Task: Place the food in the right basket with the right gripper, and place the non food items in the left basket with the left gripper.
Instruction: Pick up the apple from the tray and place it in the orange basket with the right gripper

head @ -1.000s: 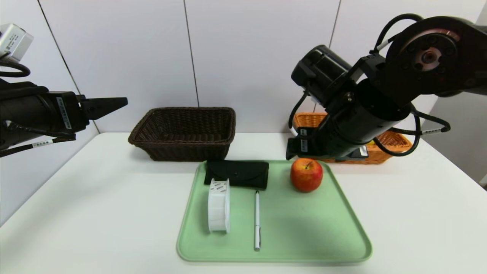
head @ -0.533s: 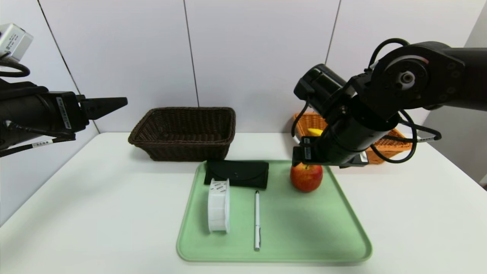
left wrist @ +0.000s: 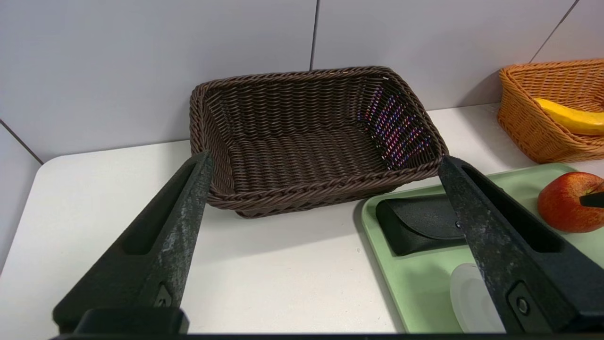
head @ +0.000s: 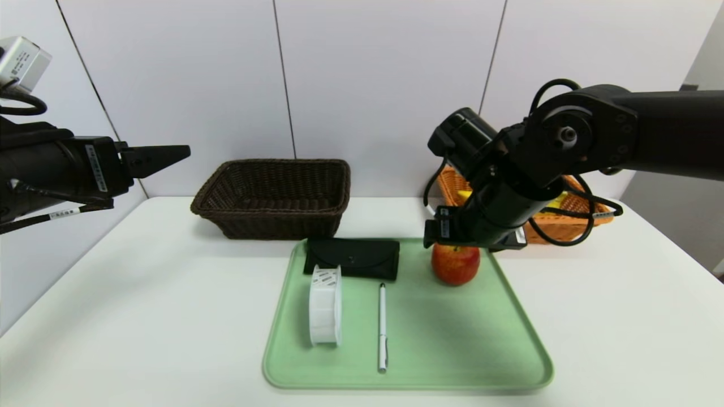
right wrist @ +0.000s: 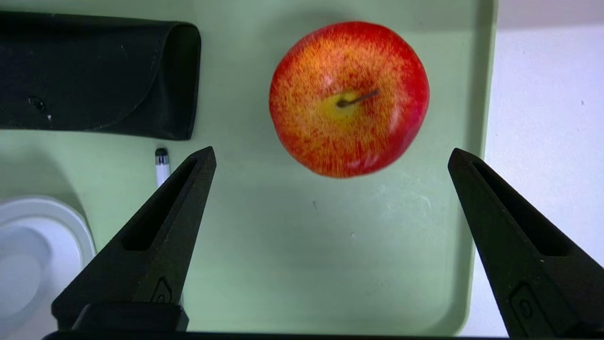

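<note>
A red apple (head: 455, 264) stands on the far right of the green tray (head: 452, 339). My right gripper (head: 456, 243) hangs just above it, open, its jaws wide on either side of the apple (right wrist: 349, 97) without touching it. A yellow banana (left wrist: 571, 120) lies in the orange-tan right basket (head: 571, 225). On the tray lie a black pouch (head: 352, 258), a white spool (head: 325, 305) and a white pen (head: 382, 328). My left gripper (head: 169, 154) is open and empty, held high at the far left, short of the dark brown left basket (head: 271, 164).
The tray sits at the middle front of the white table (head: 141, 316). Both baskets stand against the back wall, the dark one behind the tray's left corner, the orange one behind its right. The dark basket (left wrist: 311, 198) holds nothing.
My right arm has lowered a little, to just above the apple. The banana now shows in the orange basket. The left arm has not moved.
</note>
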`<state>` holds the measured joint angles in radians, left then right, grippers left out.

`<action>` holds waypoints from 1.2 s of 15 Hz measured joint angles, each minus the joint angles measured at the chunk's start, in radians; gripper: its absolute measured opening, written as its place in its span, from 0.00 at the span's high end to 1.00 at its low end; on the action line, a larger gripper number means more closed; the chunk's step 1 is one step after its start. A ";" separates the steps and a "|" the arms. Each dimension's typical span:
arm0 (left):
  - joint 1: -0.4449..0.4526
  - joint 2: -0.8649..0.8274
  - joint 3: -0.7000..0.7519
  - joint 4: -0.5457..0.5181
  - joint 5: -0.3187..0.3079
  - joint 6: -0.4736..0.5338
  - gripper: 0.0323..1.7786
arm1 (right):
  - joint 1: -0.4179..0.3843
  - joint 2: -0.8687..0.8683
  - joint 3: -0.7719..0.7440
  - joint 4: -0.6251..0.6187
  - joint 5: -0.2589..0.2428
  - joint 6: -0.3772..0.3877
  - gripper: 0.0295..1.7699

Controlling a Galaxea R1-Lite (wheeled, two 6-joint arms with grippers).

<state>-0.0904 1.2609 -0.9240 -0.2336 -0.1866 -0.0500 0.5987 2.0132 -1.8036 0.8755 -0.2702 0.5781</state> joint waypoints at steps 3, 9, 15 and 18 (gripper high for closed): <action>0.000 0.001 0.001 -0.001 0.000 0.000 0.05 | -0.019 0.021 0.001 -0.011 0.001 -0.014 0.04; 0.000 0.002 -0.001 -0.002 -0.001 0.000 0.05 | -0.043 0.053 0.029 -0.065 0.018 -0.028 0.04; 0.000 -0.001 -0.002 -0.001 -0.001 0.000 0.05 | -0.044 0.072 0.082 -0.124 0.023 -0.027 0.04; 0.000 -0.003 0.000 -0.001 0.000 0.000 0.05 | -0.044 0.079 0.107 -0.150 0.025 -0.027 0.04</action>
<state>-0.0904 1.2574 -0.9245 -0.2347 -0.1870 -0.0496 0.5547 2.0917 -1.6962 0.7253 -0.2453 0.5506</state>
